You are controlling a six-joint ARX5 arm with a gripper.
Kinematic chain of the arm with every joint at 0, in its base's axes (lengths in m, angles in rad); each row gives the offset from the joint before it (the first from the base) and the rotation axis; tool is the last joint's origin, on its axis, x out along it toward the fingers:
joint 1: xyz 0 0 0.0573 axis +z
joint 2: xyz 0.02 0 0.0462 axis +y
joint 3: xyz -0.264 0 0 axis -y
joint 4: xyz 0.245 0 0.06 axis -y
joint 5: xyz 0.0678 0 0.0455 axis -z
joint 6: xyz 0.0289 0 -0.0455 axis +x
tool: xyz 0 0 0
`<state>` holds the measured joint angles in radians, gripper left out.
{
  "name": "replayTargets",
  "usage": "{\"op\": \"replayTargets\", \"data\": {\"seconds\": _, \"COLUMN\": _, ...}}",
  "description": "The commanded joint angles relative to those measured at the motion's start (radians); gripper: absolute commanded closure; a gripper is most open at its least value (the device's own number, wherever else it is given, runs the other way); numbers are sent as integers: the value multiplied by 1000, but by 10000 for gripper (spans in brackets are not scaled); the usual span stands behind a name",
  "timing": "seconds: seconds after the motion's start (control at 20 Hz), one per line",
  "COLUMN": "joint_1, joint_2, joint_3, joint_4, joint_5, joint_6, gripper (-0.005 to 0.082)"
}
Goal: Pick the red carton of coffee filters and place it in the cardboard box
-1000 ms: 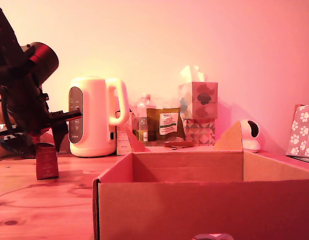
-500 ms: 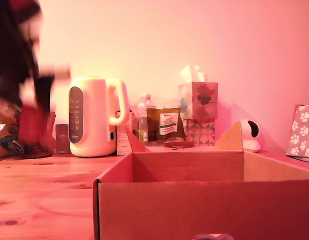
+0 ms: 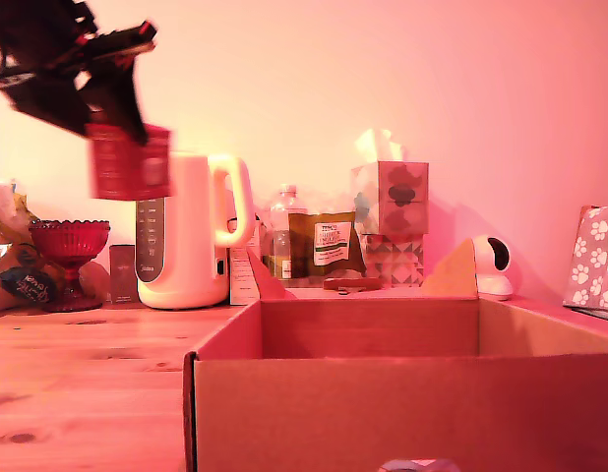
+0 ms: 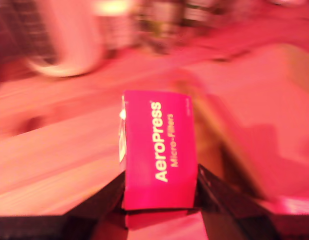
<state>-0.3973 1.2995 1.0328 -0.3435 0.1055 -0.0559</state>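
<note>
High above the wooden table (image 3: 78,383), the end effector (image 3: 117,123) grips the red carton of coffee filters (image 3: 129,162).

Far along the wall, from the exterior view's left: red stemmed bowl (image 3: 68,242), cream kettle (image 3: 191,236), clear bottle (image 3: 283,231), green packet (image 3: 324,246), tissue box (image 3: 391,197), white camera (image 3: 493,266).

We see a wooden table (image 3: 88,383) carrying the box (image 3: 383,393) in front. Behind the box stand a kettle (image 3: 191,231), a bottle (image 3: 284,221), a green packet (image 3: 324,246) and a tissue box (image 3: 391,197). Beside the kettle, on the exterior view's left, stands a red bowl (image 3: 68,246); by the box's far right corner sits a white camera (image 3: 493,265).
</note>
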Motion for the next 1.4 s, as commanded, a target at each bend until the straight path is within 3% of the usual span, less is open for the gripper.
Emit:
{"op": "replayTargets", "data": {"seconds": 0.0, "joint_1": -46, "joint_2": 4, "joint_3": -15, "joint_4": 21, "joint_5": 59, "joint_6": 23, "gripper": 552}}
{"op": "replayTargets", "data": {"seconds": 0.15, "joint_1": -127, "joint_2": 6, "joint_3": -15, "joint_4": 45, "joint_5": 142, "joint_6": 47, "gripper": 552}}
{"op": "replayTargets", "data": {"seconds": 0.3, "joint_1": -217, "joint_2": 41, "joint_3": -15, "joint_4": 69, "joint_5": 179, "joint_6": 65, "gripper": 552}}
{"op": "replayTargets", "data": {"seconds": 0.7, "joint_1": -403, "joint_2": 195, "joint_3": -15, "joint_4": 153, "joint_5": 194, "joint_6": 76, "gripper": 552}}
{"op": "replayTargets", "data": {"seconds": 0.95, "joint_1": -455, "joint_2": 217, "joint_3": -15, "joint_4": 182, "joint_5": 193, "joint_6": 84, "gripper": 552}}
{"op": "replayTargets", "data": {"seconds": 1.35, "joint_1": -461, "joint_2": 360, "joint_3": -15, "joint_4": 120, "joint_5": 177, "joint_6": 87, "gripper": 551}}
